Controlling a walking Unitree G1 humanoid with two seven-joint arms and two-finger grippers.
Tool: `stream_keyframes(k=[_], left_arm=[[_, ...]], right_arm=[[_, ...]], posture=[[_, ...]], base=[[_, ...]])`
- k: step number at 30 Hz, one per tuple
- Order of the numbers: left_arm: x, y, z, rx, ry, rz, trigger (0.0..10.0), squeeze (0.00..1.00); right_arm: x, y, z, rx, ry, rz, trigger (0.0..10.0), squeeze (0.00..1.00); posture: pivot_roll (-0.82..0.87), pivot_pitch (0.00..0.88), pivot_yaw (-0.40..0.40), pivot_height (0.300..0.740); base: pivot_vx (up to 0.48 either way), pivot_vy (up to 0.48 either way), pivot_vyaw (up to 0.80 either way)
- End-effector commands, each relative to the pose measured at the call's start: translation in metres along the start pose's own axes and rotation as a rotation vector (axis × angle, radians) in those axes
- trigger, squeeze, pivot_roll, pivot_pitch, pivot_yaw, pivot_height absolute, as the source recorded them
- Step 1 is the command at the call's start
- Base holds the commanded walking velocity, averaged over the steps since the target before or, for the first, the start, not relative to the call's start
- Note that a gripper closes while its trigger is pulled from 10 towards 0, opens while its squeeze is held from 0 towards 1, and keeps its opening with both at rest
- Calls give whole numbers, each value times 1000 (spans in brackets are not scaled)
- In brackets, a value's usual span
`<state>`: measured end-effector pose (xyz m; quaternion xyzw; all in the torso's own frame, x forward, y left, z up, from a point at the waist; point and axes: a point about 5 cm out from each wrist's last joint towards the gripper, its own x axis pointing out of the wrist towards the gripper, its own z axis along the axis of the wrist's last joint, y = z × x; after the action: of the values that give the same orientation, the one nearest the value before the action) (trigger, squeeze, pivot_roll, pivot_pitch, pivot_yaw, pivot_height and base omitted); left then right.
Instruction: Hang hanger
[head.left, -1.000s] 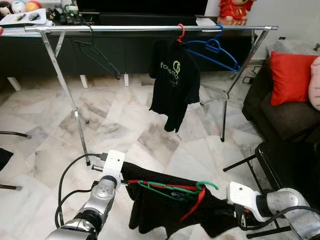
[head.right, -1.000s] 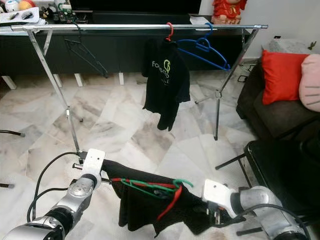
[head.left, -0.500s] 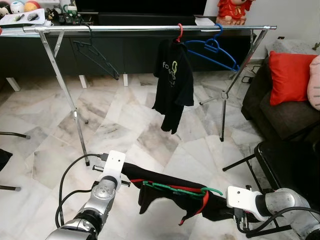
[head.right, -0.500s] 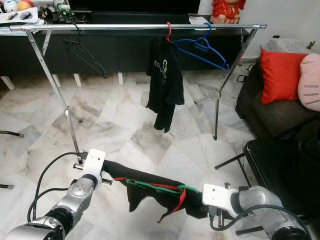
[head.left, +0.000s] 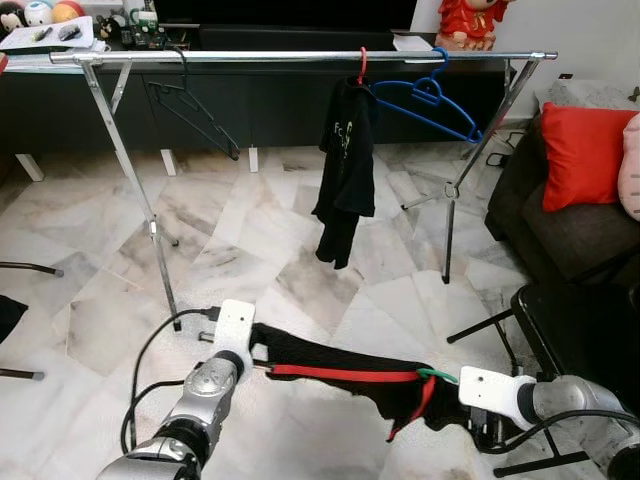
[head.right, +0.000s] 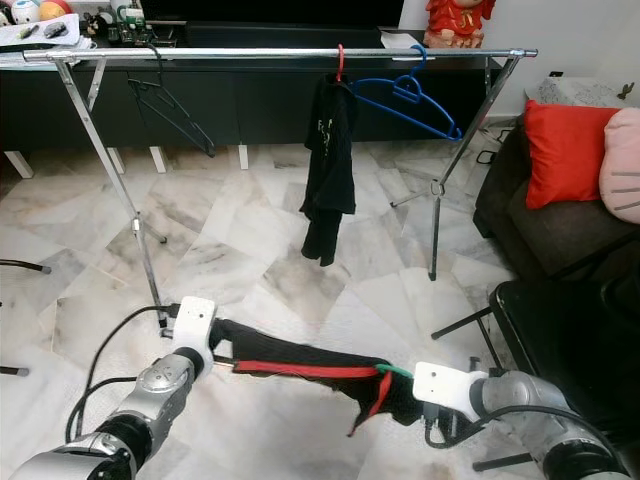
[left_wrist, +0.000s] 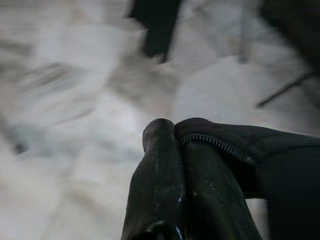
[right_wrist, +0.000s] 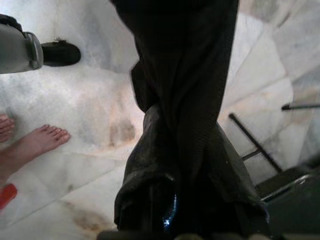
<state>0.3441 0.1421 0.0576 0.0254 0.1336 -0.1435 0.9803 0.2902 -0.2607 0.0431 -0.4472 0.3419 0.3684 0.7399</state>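
Stretched tighter than a second ago, the black garment (head.left: 340, 362) no longer sags in a broad drape between our grippers; it is pulled into a narrow band, and the black shirt (head.left: 343, 170) on the rail has swung edge-on to us.

On our left, the left gripper (left_wrist: 177, 150) has its fingers pressed together, pinching one hem of the garment. Between our arms runs the garment's red trim (head.left: 345, 374), stretched along the taut cloth, with a green hook (head.left: 436, 375) showing at its right end. On our right, the right gripper (right_wrist: 165, 165) is clamped on the other end of the garment, the cloth bunched over its fingers.

Ahead stands the clothes rail (head.left: 300, 57), well apart from us across the marble floor (head.left: 250, 250). From left to right it carries an empty black hanger (head.left: 195, 110), the black shirt on a red hook, and an empty blue hanger (head.left: 425, 100).

We judge the task early: the garment is on its hanger and held, but carrying it to the rail, raising it and hooking it on are left.
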Motion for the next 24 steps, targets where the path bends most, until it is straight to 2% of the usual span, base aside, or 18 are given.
stream_keyframes(k=[1, 3, 4, 9, 12, 14, 16, 20, 22, 24], left_arm=[[2, 1, 10, -24, -33, -62, 0, 0], [3, -1, 12, -22, -35, -96, 0, 0], [3, -5, 14, -11, -40, -169, 0, 0], [2, -18, 21, 20, -59, -361, 0, 0], [2, -20, 21, 32, -59, -391, 0, 0], [1, -23, 22, 60, -54, -447, 0, 0], [-1, -28, 20, 46, -37, -524, 0, 0], [-4, -40, 27, 32, -66, -655, 0, 0], [-8, -50, 33, 37, -85, -770, 0, 0], [-10, -54, 35, 59, -83, -824, 0, 0]], right_arm=[[2, 2, -5, 49, 8, -14, 0, 0], [3, 1, -1, 61, -5, -33, 0, 0], [7, -2, 6, 86, -33, -67, 0, 0], [17, -6, 29, 169, -112, -135, 0, 0], [19, -7, 33, 187, -126, -150, 0, 0], [21, -11, 44, 255, -188, -175, 0, 0], [24, -13, 56, 330, -248, -170, 0, 0], [28, -12, 59, 307, -219, -173, 0, 0], [29, -15, 64, 367, -241, -212, 0, 0], [29, -18, 68, 420, -268, -232, 0, 0]], posture=[[-40, 184, -92, 740], [-40, 184, -92, 740], [-36, 183, -88, 740], [-27, 181, -86, 740], [-26, 180, -86, 740], [-26, 180, -86, 740], [-20, 178, -88, 740], [-16, 177, -90, 740], [-13, 177, -92, 740], [-10, 178, -92, 740]], base=[[0, 0, 0], [0, 0, 0], [0, 0, 0], [0, 0, 0], [0, 0, 0], [0, 0, 0], [0, 0, 0], [0, 0, 0], [0, 0, 0], [0, 0, 0]])
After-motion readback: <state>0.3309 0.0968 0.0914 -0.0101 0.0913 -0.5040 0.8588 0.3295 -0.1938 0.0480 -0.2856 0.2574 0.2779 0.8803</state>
